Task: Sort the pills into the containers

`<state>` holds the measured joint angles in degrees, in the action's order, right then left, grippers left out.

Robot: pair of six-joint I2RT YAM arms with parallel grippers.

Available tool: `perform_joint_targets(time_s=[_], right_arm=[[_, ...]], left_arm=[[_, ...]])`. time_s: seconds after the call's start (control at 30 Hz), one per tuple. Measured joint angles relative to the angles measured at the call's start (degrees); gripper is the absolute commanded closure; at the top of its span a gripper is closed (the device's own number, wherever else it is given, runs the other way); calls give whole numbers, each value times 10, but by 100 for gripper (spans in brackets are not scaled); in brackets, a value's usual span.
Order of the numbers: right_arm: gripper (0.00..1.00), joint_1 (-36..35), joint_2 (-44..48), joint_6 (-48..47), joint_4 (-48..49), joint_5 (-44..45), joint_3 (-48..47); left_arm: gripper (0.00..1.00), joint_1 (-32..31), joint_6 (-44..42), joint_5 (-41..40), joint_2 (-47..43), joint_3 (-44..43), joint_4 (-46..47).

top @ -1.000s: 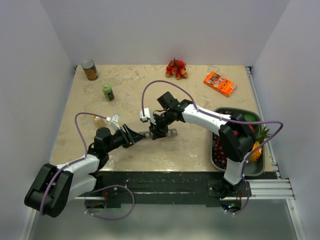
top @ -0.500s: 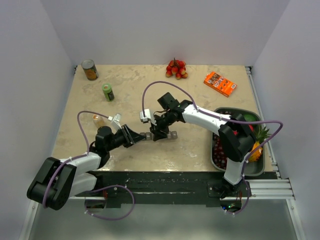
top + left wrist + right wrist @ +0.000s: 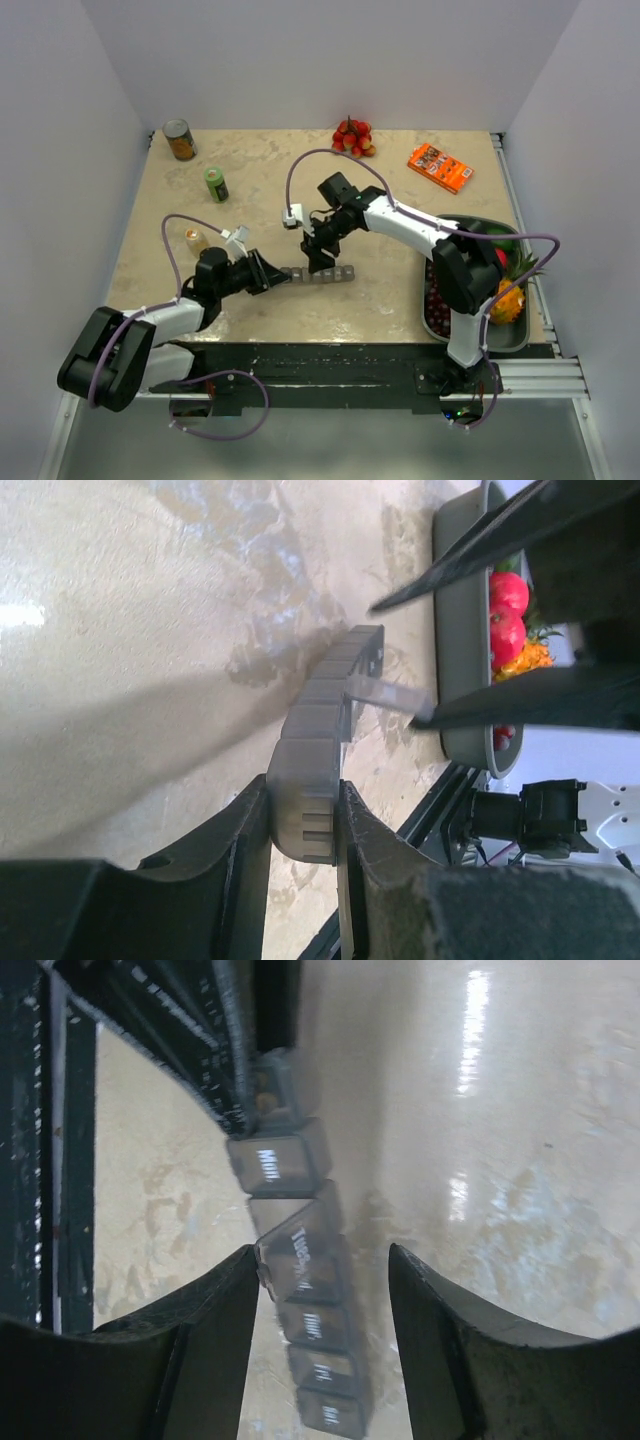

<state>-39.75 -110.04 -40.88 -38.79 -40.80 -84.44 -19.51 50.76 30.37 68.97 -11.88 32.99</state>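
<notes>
Containers (image 3: 342, 272): a narrow strip of translucent dark-grey plastic, made of small square lidded compartments joined in a single row. It is held just above the beige marbled tabletop (image 3: 400, 205), towards the near edge, with its long axis running left to right in the top view. Each lid bears small white lettering, blurred but readable. One mid-strip lid stands tilted open. The left end is pinched between the fingers of the left gripper (image 3: 303, 805).

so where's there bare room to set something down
Bare: between green bottle and red fruit at the back, and between pill organizer and grey bin in front. Crowded mid-table, where left gripper and right gripper meet at the organizer.
</notes>
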Motion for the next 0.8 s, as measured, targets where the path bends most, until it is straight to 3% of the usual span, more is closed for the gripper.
perform_joint_targets(time_s=[0.33,0.6,0.67,0.73,0.8], right_arm=[[53,19,33,88,111,113,12],[46,9,31,109,122,115,16],[55,9,32,104,118,102,15],[71,12,37,83,99,74,15],[100,17,50,46,65,32,16]], left_arm=[[100,0,1,23,28,0,10],[100,0,6,33,62,-8,25],[100,0,6,33,66,-13,25],[100,0,6,34,73,-19,26],[100,0,6,34,81,-22,27]])
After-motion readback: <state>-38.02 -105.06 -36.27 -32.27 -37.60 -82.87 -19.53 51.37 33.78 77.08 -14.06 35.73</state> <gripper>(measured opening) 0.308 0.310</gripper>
